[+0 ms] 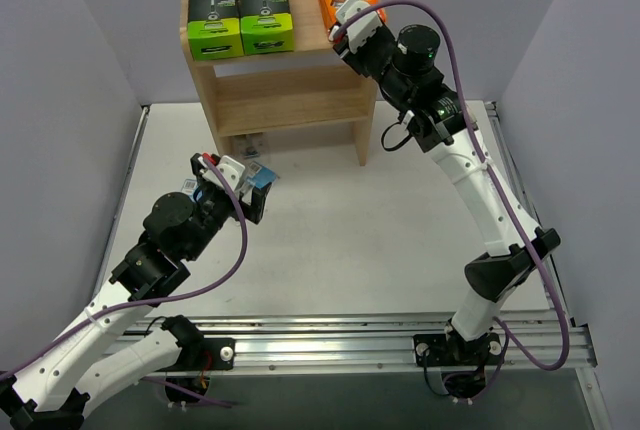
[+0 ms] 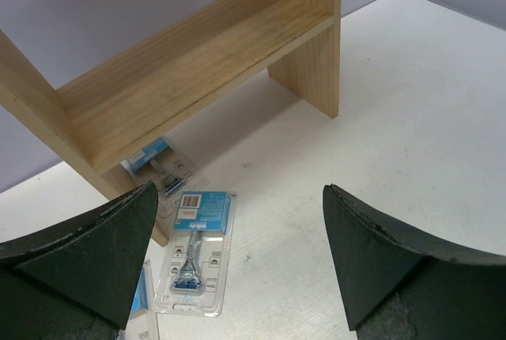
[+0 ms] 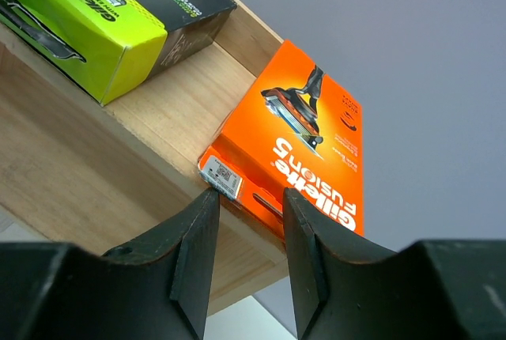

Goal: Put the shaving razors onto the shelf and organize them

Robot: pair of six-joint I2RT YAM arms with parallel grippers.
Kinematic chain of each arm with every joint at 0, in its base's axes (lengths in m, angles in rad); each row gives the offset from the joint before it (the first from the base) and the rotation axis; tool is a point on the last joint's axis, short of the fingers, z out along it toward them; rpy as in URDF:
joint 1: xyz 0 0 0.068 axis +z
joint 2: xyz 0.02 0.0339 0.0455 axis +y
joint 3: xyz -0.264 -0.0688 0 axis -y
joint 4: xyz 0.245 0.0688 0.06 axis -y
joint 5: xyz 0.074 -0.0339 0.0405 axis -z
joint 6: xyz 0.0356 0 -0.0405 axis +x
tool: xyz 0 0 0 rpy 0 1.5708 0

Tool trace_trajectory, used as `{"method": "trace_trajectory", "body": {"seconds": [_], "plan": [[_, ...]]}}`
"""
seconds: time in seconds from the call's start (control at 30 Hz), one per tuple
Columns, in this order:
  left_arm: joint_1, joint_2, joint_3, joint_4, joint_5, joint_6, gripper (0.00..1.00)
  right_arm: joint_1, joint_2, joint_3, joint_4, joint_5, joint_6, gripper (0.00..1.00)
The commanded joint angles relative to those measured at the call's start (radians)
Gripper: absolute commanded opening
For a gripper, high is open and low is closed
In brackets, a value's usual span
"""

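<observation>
The right hand [image 3: 249, 198] is narrowed at the near short end of an orange box [image 3: 300, 134]. Its two fingertips are in front of that end, not gripping it, and the box is wider than the gap between them. The pack lies straight ahead of the hand, its long axis running away from the fingers toward the back wall, flat on the right end of the top tier of the shelf [image 3: 158, 111]. Farther off to the hand's left, two black-and-lime boxes [image 3: 95, 8] stand side by side on the same tier, with a strip of bare wood between them and the orange one. My judgement is that any nudge turns on that fore-and-aft line. The left hand [image 2: 239, 190] is spread wide and holds nothing. A blister pack [image 2: 196, 253] lies on the surface [image 2: 395, 119] just below and left of centre between its fingers, long axis pointing roughly away from the hand. A second pack [image 2: 158, 162] lies beyond it, under the shelf's lowest board. The left arm is clearly the nearer one to these.
</observation>
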Motion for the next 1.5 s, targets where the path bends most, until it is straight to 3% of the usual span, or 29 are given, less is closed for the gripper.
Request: {"method": "trace_trajectory", "body": {"seconds": [0.0, 0.87, 1.47], "plan": [[-0.007, -0.016, 0.003, 0.052, 0.011, 0.003, 0.94, 0.012, 0.006, 0.044, 0.085, 0.030, 0.012, 0.34], [-0.022, -0.023, 0.001, 0.054, 0.003, 0.009, 0.94, 0.019, 0.078, 0.136, 0.076, 0.059, 0.015, 0.27], [-0.027, -0.026, 0.000, 0.054, 0.000, 0.012, 0.94, 0.018, 0.083, 0.140, 0.072, 0.079, 0.007, 0.40]]}}
